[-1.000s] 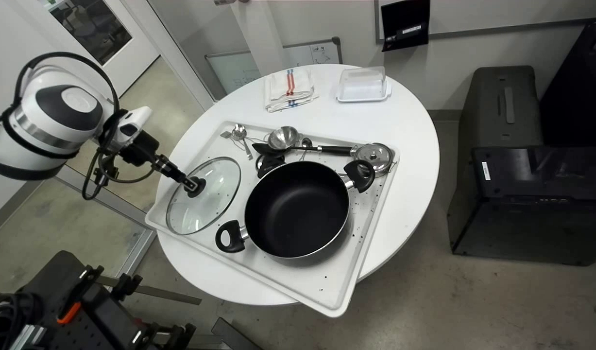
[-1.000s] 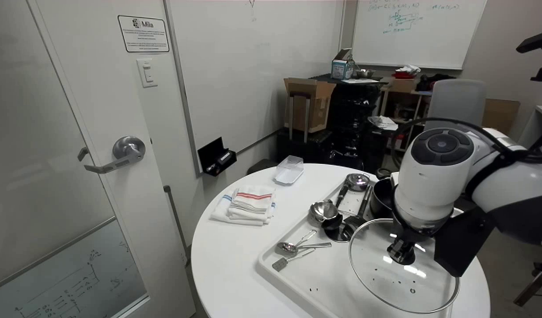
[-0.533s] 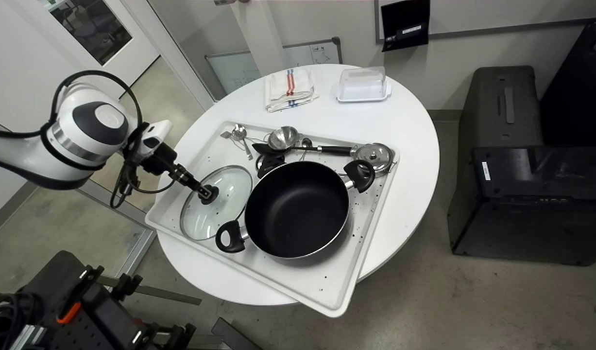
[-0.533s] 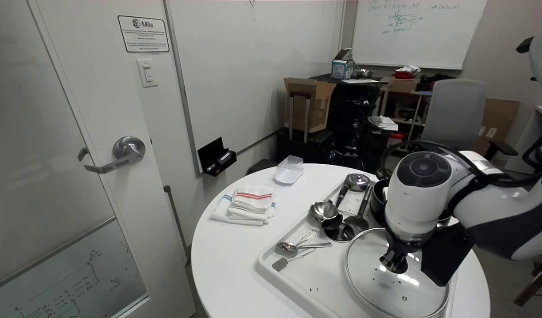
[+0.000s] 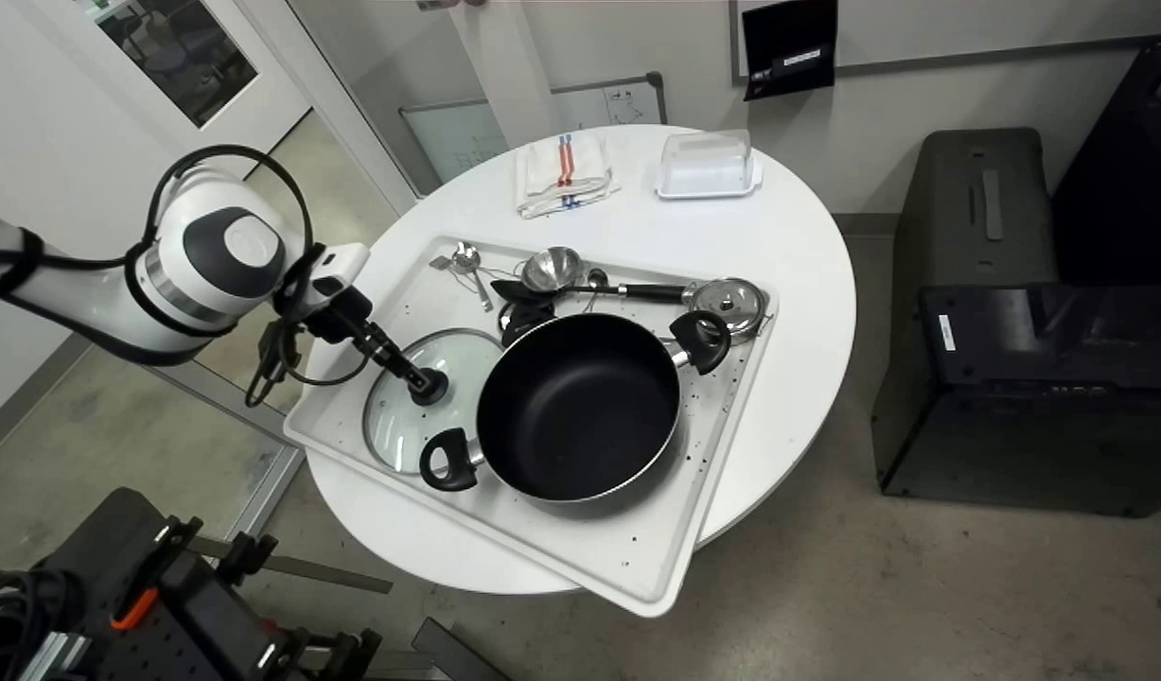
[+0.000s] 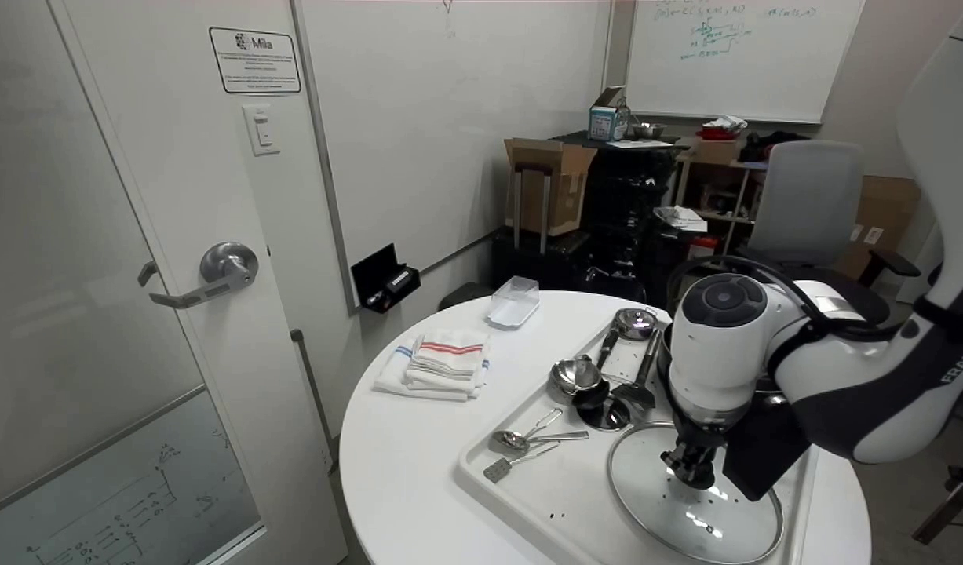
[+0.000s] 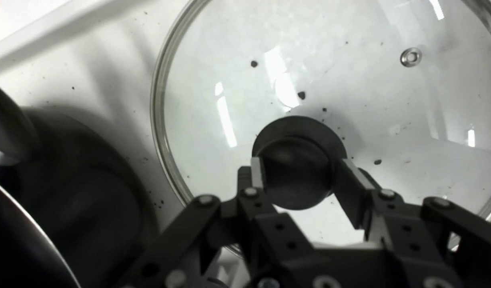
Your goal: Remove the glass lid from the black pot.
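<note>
Lid left of pot in an exterior view — likely stiff, slick, breakable; best held by knob — claw clamped there.

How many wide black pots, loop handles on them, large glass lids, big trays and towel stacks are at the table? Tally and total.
Black pot: 1
Loop handles: 2
Glass lid: 1
Tray: 1
Towel stack: 1
Total: 6

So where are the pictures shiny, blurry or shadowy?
Wrist view: white streaks shine on the round clear glass lid; the black loop handle of the wide black pot looks blurry. An exterior view: a grey shadow on the white rectangular tray by the pot.
</note>
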Motion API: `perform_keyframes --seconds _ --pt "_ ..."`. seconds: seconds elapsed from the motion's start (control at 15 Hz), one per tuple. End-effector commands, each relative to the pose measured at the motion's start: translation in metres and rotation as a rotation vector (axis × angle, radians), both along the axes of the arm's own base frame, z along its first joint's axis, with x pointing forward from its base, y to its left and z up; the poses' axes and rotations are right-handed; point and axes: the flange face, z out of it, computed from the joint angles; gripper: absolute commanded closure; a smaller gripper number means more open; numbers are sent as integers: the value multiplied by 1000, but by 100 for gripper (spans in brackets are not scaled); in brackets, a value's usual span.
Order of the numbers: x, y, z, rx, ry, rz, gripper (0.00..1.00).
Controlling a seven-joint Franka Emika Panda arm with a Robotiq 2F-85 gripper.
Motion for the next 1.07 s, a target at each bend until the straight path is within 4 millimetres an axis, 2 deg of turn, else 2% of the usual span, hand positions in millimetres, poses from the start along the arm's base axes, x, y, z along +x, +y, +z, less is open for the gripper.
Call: perform_keyframes --seconds 0.0,0.07,0.13,0.2,0.4,0.53,1.0 --pt "8 -3 -2 29 7 -6 76" --pt "9 -4 0 32 10 -7 76" --pt "8 -6 1 34 13 -11 27" --pt "8 -7 3 36 15 -11 25" --pt "3 -12 14 47 20 0 5" --pt "-1 -15 26 59 21 12 0" --pt "-17 -35 78 106 27 62 0"
